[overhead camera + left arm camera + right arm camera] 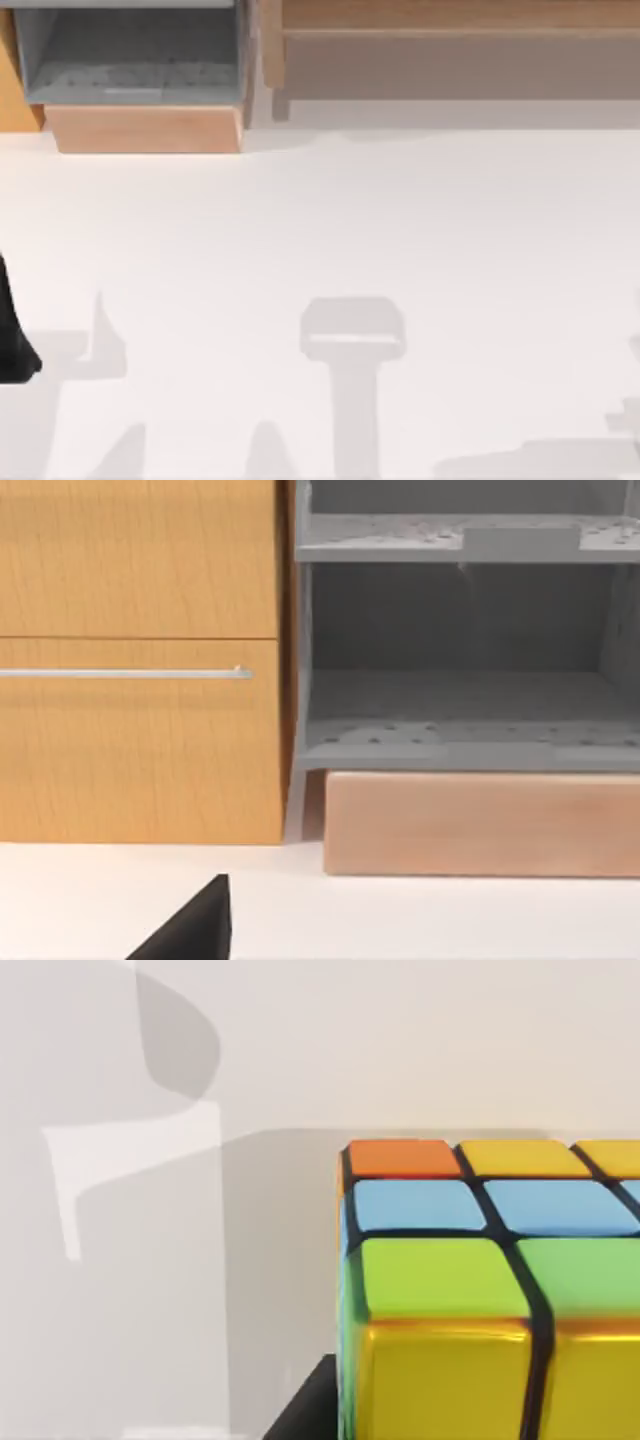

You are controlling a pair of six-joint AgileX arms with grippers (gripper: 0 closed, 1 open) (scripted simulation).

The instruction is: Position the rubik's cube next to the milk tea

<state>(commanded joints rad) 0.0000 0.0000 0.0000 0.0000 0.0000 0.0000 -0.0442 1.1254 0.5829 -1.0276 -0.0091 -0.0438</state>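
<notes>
Black sliver of right tool beside rubik's cube, close before right wrist camera on white worktop; grip state unclear (cannot tell). Left arm parked at left edge. Carry level; milk tea unlocated.

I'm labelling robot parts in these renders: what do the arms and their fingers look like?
Little of them is in frame. The left arm is a plain black, tapering shape at the table's left edge, with no cables or markings. In the left wrist view one of its fingers is a matte black wedge. In the right wrist view a black sliver sits beside the cube.
</notes>
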